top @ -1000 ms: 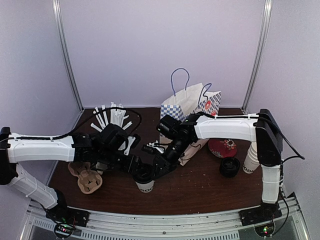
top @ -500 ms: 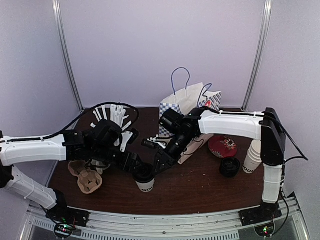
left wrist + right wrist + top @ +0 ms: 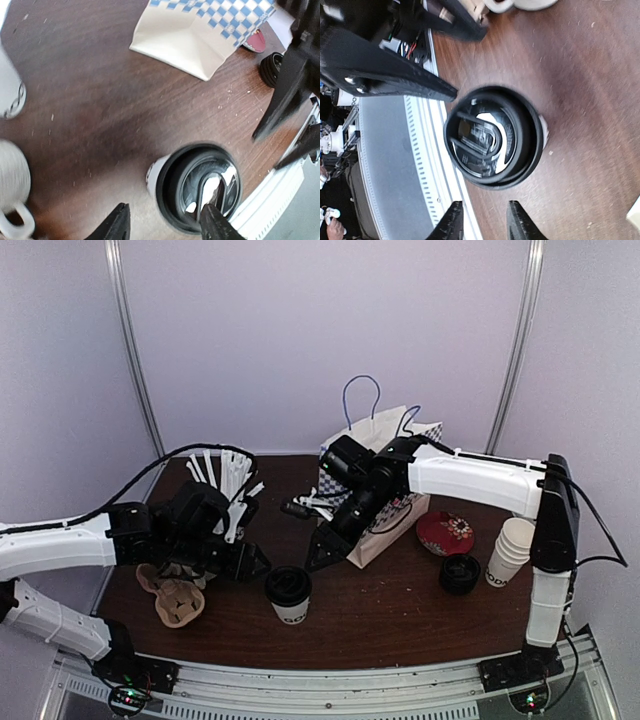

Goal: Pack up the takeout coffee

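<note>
One takeout coffee cup (image 3: 288,593), white paper with a black lid, stands upright alone at the front middle of the table. It also shows in the left wrist view (image 3: 197,187) and the right wrist view (image 3: 492,137). My left gripper (image 3: 250,562) is open and empty, just left of the cup, not touching it; in its wrist view (image 3: 165,225) the cup sits ahead of the jaws. My right gripper (image 3: 322,552) is open and empty, above and behind-right of the cup, and shows in its own view (image 3: 484,220).
An open paper bag (image 3: 385,465) with a blue check pattern stands behind the cup. A cardboard cup carrier (image 3: 172,595) lies front left, a cup of white straws (image 3: 225,480) behind it. A stack of white cups (image 3: 510,550), black lids (image 3: 459,573) and a red disc (image 3: 445,533) sit right.
Both grippers have drawn away from the lidded cup: the left arm back to the left, the right arm up and back toward the bag. The cup stands free.
</note>
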Controlling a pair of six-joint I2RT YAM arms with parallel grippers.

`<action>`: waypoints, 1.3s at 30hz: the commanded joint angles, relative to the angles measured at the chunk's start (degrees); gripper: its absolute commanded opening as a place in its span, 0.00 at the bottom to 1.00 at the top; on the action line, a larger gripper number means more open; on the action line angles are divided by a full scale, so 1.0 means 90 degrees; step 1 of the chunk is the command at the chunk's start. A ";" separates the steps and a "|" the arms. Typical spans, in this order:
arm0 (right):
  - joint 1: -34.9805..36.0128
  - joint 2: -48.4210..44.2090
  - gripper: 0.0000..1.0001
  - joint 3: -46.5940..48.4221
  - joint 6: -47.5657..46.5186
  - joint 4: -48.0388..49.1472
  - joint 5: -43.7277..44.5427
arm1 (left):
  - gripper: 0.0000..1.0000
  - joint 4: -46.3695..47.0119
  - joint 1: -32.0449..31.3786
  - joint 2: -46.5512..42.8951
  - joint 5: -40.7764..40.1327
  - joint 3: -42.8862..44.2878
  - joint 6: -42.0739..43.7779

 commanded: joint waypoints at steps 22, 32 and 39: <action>-0.0280 0.0796 0.32 0.0253 0.0733 0.0335 -0.0073 | 0.49 0.1188 -0.0054 -0.0320 0.0898 -0.1340 -0.2036; -0.0326 0.0630 0.33 0.0113 0.0881 0.0415 -0.0120 | 0.52 0.0770 -0.0061 -0.0607 0.0765 -0.1378 -0.2202; -0.0354 0.0470 0.35 -0.0137 0.0888 0.0495 -0.0106 | 0.56 0.1012 -0.0064 -0.0715 0.1001 -0.1523 -0.2315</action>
